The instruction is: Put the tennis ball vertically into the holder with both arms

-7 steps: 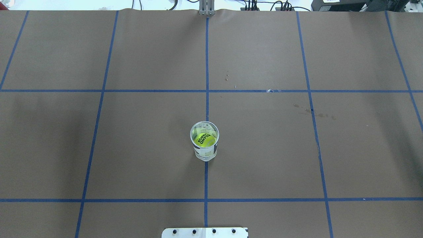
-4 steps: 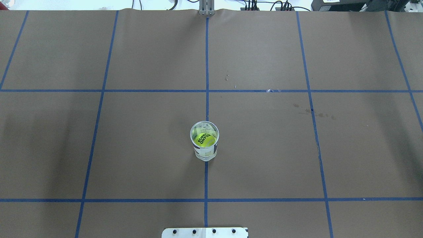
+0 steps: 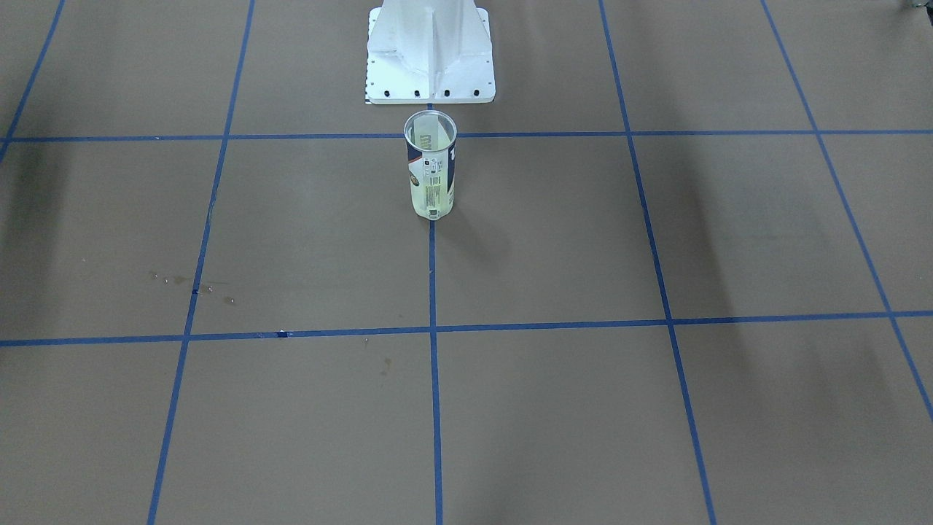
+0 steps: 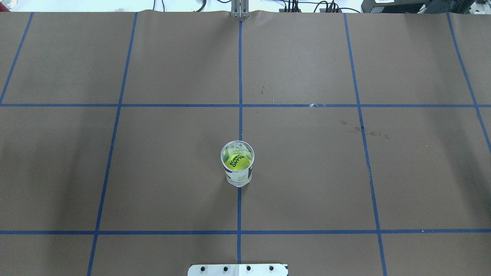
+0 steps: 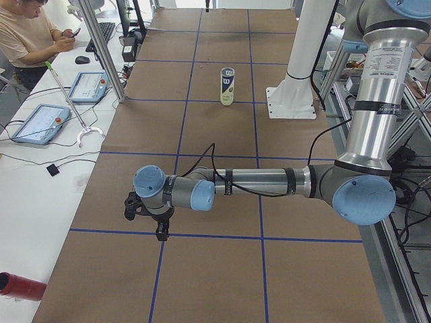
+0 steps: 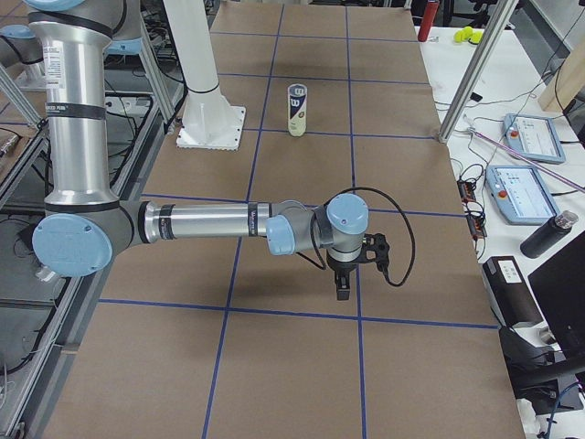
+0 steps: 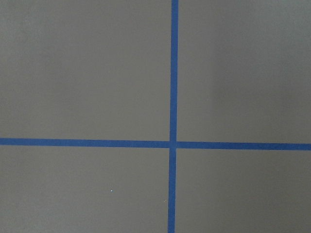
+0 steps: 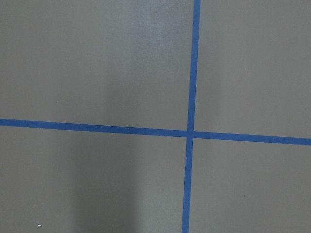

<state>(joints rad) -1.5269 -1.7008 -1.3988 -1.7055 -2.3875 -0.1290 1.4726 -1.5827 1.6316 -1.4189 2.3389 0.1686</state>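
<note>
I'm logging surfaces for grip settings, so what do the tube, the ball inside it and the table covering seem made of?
Holder: probably clear glossy plastic; the tennis ball shows through its wall. The ball: matte yellow-green, likely felt, with black lettering. Table cover: likely matte brown paper, rippled along its far edge.

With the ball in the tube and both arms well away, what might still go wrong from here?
The holder stands upright, tall and narrow, unsteadied: the left gripper and right gripper are both far off, so a bump could tip it. If it fell, the tennis ball at its bottom might roll out of the open top.
</note>
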